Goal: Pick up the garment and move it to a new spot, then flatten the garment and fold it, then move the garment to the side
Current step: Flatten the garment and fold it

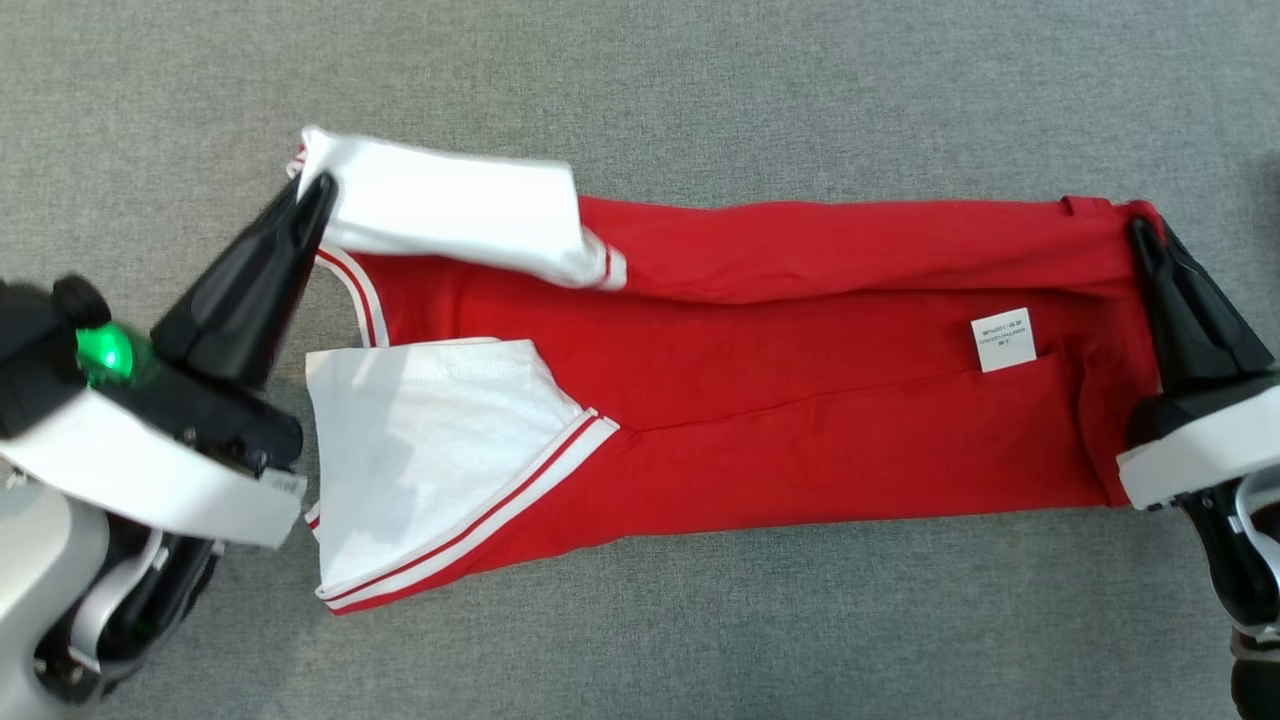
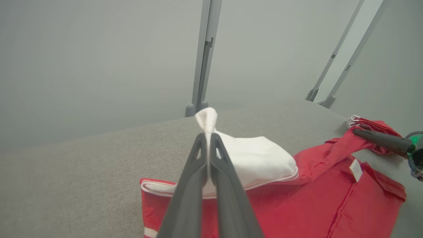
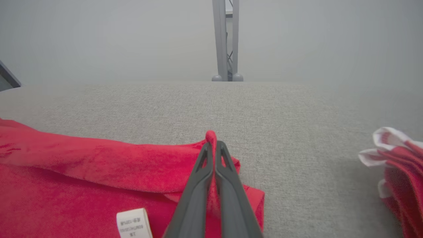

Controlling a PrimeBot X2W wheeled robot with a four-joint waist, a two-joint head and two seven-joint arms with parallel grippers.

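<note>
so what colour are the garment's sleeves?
White sleeves with red-and-white striped cuffs on the red garment; head view shows it best.

A grey table (image 1: 640,90) covered in woven cloth carries everything. A red garment (image 1: 800,400) lies spread on it, stretched lengthwise between the left end effector (image 1: 320,188) and the right end effector (image 1: 1139,230), with a long fold running along its far edge. Between the left end effector's tips, one white sleeve (image 1: 450,205) is held above the red cloth. Nearer the robot than those tips, a second white sleeve (image 1: 430,440) with red and white trim rests flat. A white label (image 1: 1003,339) faces up near the right end effector. To the right of the right end effector, with bare table between, lies a separate bunch of red and white cloth (image 3: 396,165).
</note>
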